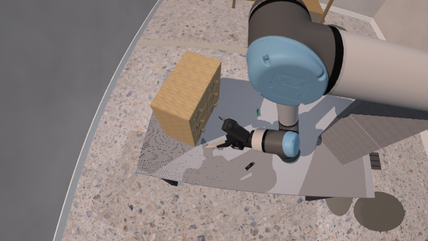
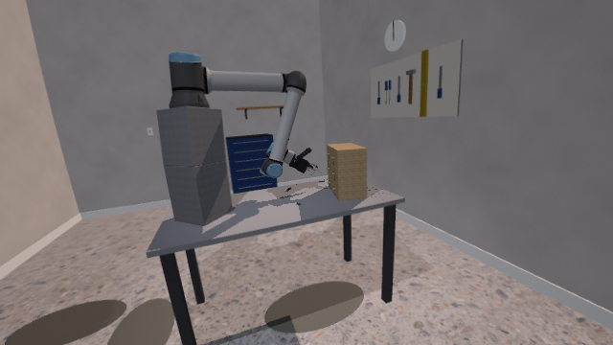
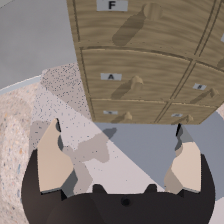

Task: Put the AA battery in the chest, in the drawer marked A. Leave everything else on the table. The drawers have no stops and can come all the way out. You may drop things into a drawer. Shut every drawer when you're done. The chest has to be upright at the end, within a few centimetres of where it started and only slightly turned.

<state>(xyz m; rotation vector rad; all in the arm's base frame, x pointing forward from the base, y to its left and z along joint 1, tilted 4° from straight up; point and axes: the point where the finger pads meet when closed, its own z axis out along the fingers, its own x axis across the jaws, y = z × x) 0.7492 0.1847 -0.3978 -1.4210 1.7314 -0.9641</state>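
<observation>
The wooden chest (image 1: 182, 85) (image 2: 353, 173) (image 3: 150, 35) stands upright on the table, and its drawers look shut. Drawer A (image 3: 97, 87) is in its left column, below drawer F, with a small knob (image 3: 136, 82). My gripper (image 1: 213, 132) (image 2: 317, 169) (image 3: 119, 122) is open and empty, in front of the drawer fronts and short of the knobs. A small green object (image 1: 258, 112) (image 2: 298, 203) and a small black object (image 1: 249, 166) (image 2: 288, 189) lie on the table. I cannot tell which of them is the AA battery.
The table (image 1: 287, 181) (image 2: 249, 230) carries the arm's grey pedestal (image 1: 351, 138) (image 2: 192, 168) at the end opposite the chest. The chest stands near the table's far end. The black object lies nearer one long edge, the green one nearer the other.
</observation>
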